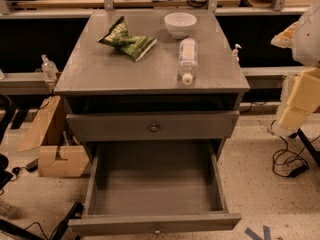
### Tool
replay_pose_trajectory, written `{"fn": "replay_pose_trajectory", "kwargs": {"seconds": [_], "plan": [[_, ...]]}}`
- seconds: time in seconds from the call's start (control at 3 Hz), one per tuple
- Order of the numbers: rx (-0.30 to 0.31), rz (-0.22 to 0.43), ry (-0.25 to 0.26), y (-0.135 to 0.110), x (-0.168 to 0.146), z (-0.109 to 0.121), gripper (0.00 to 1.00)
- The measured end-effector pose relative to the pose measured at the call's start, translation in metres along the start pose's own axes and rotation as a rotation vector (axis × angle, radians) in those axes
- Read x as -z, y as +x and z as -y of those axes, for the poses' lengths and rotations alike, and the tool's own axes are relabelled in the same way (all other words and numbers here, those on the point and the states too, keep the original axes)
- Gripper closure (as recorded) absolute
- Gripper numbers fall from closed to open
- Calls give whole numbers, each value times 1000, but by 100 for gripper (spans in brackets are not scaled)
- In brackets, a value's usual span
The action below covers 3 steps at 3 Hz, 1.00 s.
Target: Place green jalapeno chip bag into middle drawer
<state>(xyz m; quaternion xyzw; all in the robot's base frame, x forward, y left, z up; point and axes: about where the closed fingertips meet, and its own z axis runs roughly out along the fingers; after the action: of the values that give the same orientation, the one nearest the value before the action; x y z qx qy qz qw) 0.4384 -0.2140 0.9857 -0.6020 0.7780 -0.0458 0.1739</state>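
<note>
The green jalapeno chip bag (127, 40), a small crinkled green foil snack bag with white and light-green print, lies on the far left part of the grey wooden cabinet top (125, 71), left of a round white bowl (180, 24) and a clear plastic bottle (188, 59) lying on its side. The middle drawer (155, 223), a wide grey wooden tray with a small round knob, stands pulled out toward the near side, below the shut upper drawer front (152, 127). The gripper (299, 101) hangs at the right edge of the view, beside the cabinet and well apart from the bag; it is open. The step in hand looks like the reach for the bag. To do it well, I judge the gripper should come down over the bag's puffed middle, keep clear of bowl and bottle, and pinch gently, since foil slips and crumples. The top looks smooth and slightly glossy. Around the cabinet are a speckled floor (260, 184), a brown cardboard box (55, 159) at left and black cables (287, 161) at right
</note>
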Motion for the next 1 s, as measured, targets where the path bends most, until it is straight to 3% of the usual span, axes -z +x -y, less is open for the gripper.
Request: {"fn": "replay_pose_trajectory", "kwargs": {"seconds": [0.33, 0.67, 1.0], "plan": [[0, 0, 0, 0, 0, 0, 0], [-27, 62, 76, -5, -1, 23, 0], [-102, 172, 153, -13, -20, 53, 0]]}}
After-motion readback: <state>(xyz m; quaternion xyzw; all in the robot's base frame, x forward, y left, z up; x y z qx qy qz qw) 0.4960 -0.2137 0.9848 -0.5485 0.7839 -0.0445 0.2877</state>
